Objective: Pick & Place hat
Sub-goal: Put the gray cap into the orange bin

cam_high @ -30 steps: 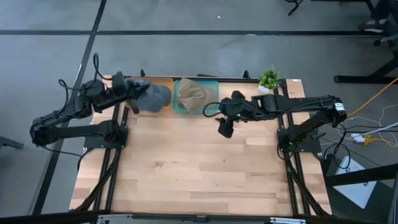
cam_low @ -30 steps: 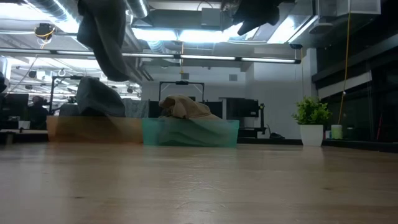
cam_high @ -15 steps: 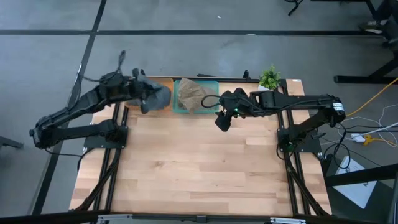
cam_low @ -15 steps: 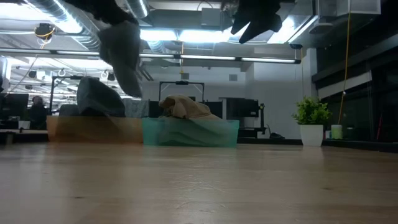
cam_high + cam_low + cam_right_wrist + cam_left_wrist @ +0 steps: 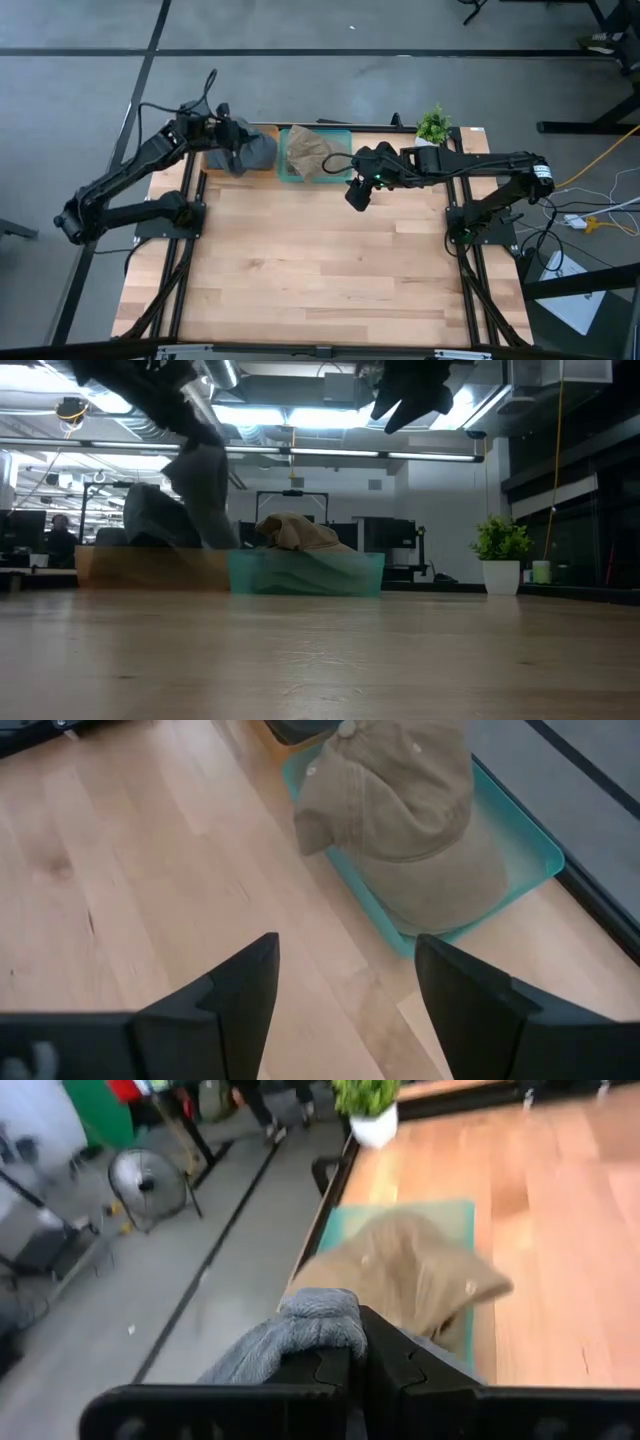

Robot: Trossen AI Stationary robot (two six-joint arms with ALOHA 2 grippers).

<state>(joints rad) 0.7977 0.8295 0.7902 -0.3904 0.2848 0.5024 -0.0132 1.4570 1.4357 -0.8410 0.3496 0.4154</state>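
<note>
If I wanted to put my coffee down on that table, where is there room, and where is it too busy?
The bare wooden tabletop in front of both arms is free. The far edge is crowded: the shut left gripper holds a grey knitted hat over the orange bin, beside the teal tray with a tan cap, the open right gripper and a small potted plant.

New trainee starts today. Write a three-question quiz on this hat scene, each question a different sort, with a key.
1. True or false: the left gripper is shut on a grey hat.
2. The tan cap lies in the: A) orange bin B) teal tray C) plant pot
3. Fill in: the right gripper hovers above the table, fingers ____.

Key: 1 true; 2 B; 3 open
</note>
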